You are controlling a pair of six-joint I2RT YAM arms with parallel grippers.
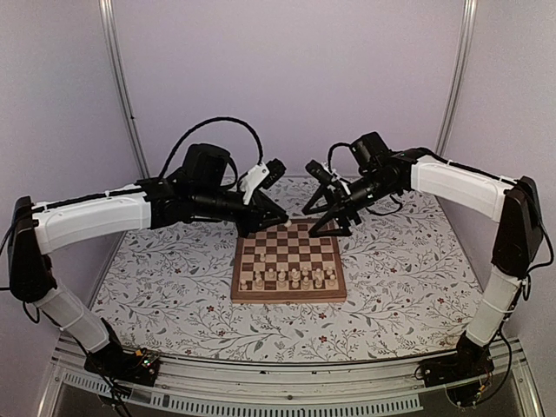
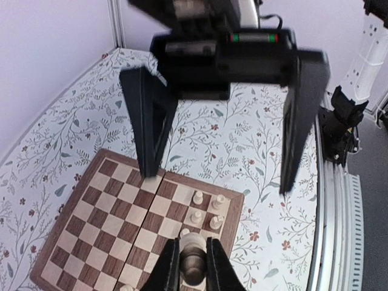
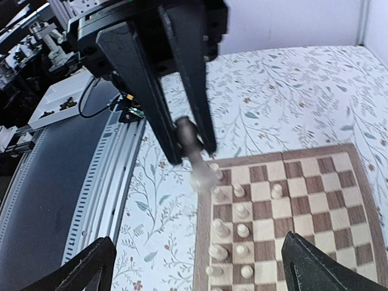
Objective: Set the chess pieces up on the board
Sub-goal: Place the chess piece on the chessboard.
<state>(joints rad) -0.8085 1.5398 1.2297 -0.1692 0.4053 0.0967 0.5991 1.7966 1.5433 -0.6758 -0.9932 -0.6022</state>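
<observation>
Left wrist view showed the left gripper (image 2: 194,248) clenched on a pale chess piece (image 2: 194,244), held high above the board (image 2: 91,212), well clear of the chess pieces (image 2: 197,197) standing there. The right gripper (image 2: 217,179) hung wide apart, empty. Placing seemed in hand: next, lower it upright onto a free square without knocking neighbours. No writing was legible.
</observation>
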